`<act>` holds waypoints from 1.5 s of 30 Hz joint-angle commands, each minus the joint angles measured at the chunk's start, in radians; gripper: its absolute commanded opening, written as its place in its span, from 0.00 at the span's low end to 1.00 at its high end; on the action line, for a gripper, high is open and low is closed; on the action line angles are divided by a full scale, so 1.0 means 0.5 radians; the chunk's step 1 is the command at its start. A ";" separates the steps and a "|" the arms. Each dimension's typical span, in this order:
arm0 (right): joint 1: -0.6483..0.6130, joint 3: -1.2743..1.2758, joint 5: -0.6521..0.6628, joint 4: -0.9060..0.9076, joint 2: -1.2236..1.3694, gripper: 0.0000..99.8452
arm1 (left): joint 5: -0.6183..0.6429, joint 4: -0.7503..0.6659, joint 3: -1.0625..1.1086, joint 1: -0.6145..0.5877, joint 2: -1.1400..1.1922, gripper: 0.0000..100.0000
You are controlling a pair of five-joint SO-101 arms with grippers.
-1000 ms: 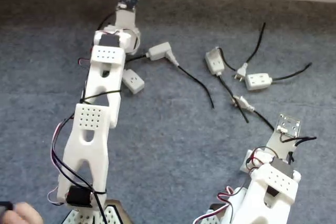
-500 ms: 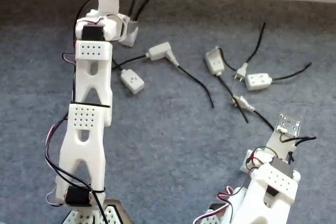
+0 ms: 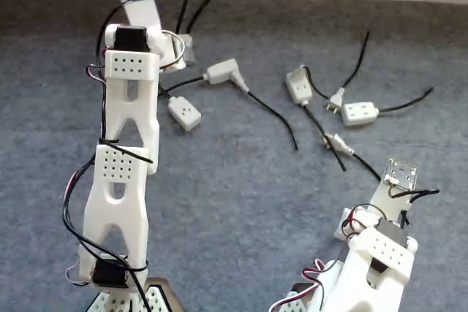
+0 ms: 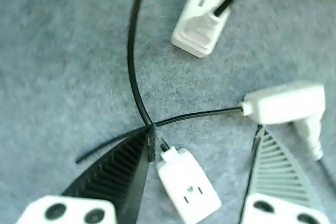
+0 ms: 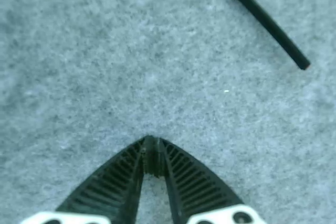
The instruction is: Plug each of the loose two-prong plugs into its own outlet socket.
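Lying scattered over the grey carpet (image 3: 241, 202) are short black-corded pieces. A second socket block (image 3: 360, 112) sits far right with a small two-prong plug (image 3: 336, 100) just beside it. Another loose plug (image 3: 338, 142) lies nearer the right arm (image 3: 384, 250), and a white socket block (image 3: 298, 85) mid-table. The left gripper (image 4: 205, 132) is spread wide, holding nothing. A black cable (image 4: 134, 61) runs right up to the tip of its dark finger (image 4: 123, 166), crowding that side.

The outlet socket (image 4: 189, 195) sits between the jaws, close against the dark finger, slots facing up. A socket block with a plug (image 4: 283, 103) in it lies just past the tip of the pale finger (image 4: 278, 171), and another is farther out. The right gripper (image 5: 151, 153) is pinched closed on nothing, over bare carpet, with a cable end (image 5: 294, 59) well apart.

Plugs and sockets are smooth white plastic, blocky with rounded edges. The fingers are ribbed triangles. The carpet is fuzzy, short-pile.
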 commanded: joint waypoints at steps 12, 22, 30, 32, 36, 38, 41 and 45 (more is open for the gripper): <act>-0.032 0.005 0.012 -0.023 -0.026 0.01 | 0.755 0.052 0.876 0.173 -0.149 0.29; -0.032 0.005 0.012 -0.023 -0.026 0.01 | 0.749 0.049 0.925 0.173 -0.137 0.21; -0.026 0.005 0.009 -0.023 -0.026 0.01 | 0.068 0.064 0.996 0.259 -0.198 0.02; -0.026 0.005 0.009 -0.023 -0.026 0.01 | -0.074 0.064 1.076 0.256 -0.281 0.02; -0.026 0.005 0.009 -0.023 -0.026 0.01 | -0.353 0.064 1.361 0.256 -0.631 0.02; -0.029 0.005 0.009 -0.023 -0.026 0.01 | -0.405 0.064 1.551 0.259 -0.867 0.02; -0.029 0.005 0.009 -0.023 -0.026 0.01 | -0.408 0.061 1.870 0.262 -1.278 0.02; -0.029 0.005 0.006 -0.023 -0.026 0.01 | -0.451 0.058 2.334 0.333 -1.738 0.03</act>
